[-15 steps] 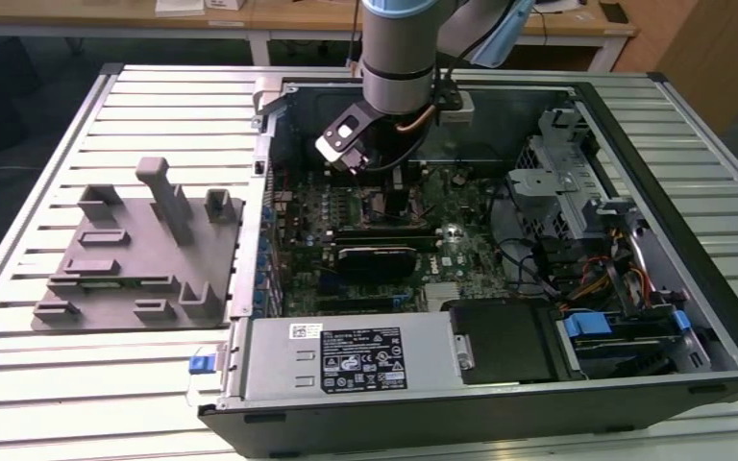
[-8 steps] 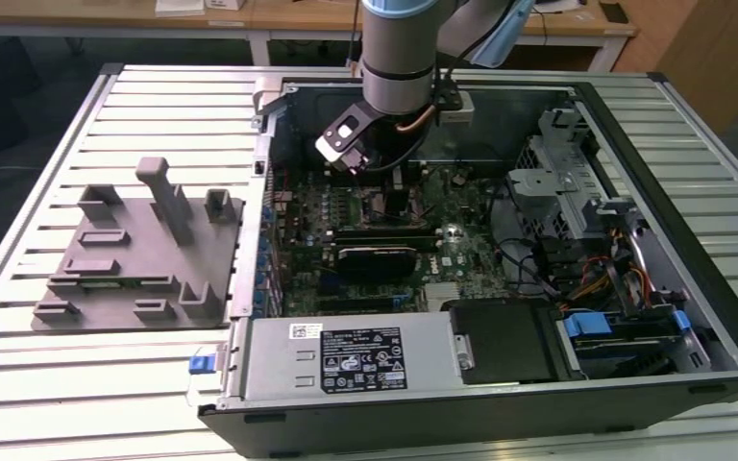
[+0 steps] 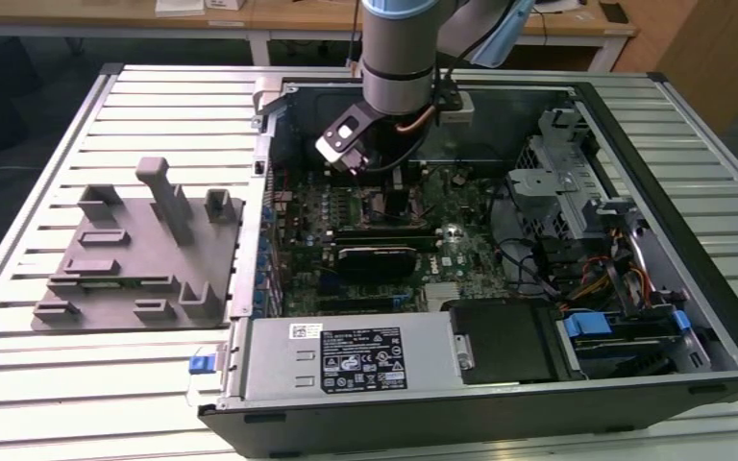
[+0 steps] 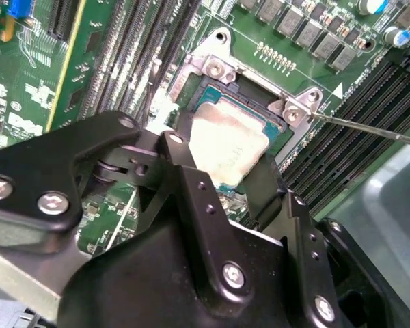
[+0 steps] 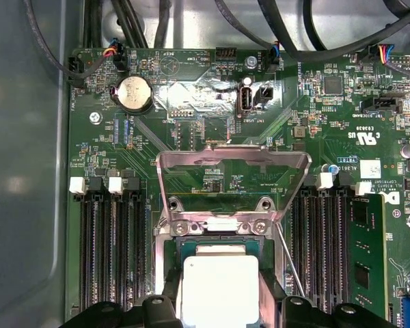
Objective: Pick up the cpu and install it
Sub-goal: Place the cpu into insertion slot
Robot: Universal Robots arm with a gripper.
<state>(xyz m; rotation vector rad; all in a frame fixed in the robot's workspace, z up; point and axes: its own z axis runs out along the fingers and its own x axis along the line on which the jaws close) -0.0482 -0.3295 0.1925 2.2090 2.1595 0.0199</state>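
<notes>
Silvery-white cpu [image 4: 229,140] sits between the two black fingers [image 4: 182,162] of the gripper [image 4: 225,162], directly over the motherboard socket [image 4: 214,65]. Fingers press in on two opposite edges of the chip, pinching it; both wrist views show this. A thin teal-green rim shows along the chip's far edge in the second wrist view. Chip lies flat inside the socket's metal frame; cannot tell whether it is fully seated or just above the contacts. Hinged load plate [image 5: 232,156] stands swung up at the socket's far side, open, with the board visible through its window. Thin wire lever [image 4: 369,128] runs out from one corner of the socket, raised off the board. Black memory slots [image 5: 109,253] flank the socket on both sides; one green memory module [image 5: 365,260] stands in a slot beyond them. Coin cell battery [image 5: 134,93] lies past the raised plate, well apart from the socket. In the exterior view the arm [image 3: 399,48] reaches down into the open computer case [image 3: 676,125], gripper low over the socket near the case's far wall. Grey moulded tray [image 3: 138,259] rests outside the case, well apart from the socket, on the exterior view's left. Power supply box [image 3: 343,357] sits at the case's near edge.
</notes>
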